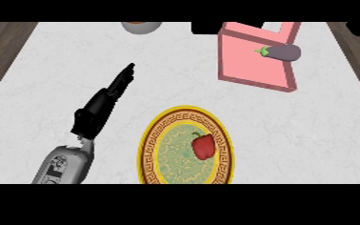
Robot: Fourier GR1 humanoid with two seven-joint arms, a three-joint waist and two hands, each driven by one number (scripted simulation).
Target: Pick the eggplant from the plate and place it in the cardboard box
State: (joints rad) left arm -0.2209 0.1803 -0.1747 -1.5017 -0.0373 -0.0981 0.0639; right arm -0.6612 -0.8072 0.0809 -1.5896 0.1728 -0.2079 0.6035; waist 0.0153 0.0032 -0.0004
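Observation:
A purple eggplant (283, 52) with a green stem is over the right wall of the pink open box (247, 62) at the back right, its thick end sticking out past it. The round plate (157, 145) with a yellow patterned rim sits at the front centre and holds a red bell pepper (203, 146). My left hand (107, 100) stretches over the counter left of the plate, fingers straight and pointing away towards the back, holding nothing. Only a dark bit of my right hand shows, at the right edge at the back.
A pale bowl (142, 26) is cut off by the view's top edge at the back centre. A dark object (205, 27) sits just behind the box. Wooden floor shows past the counter's left and right edges.

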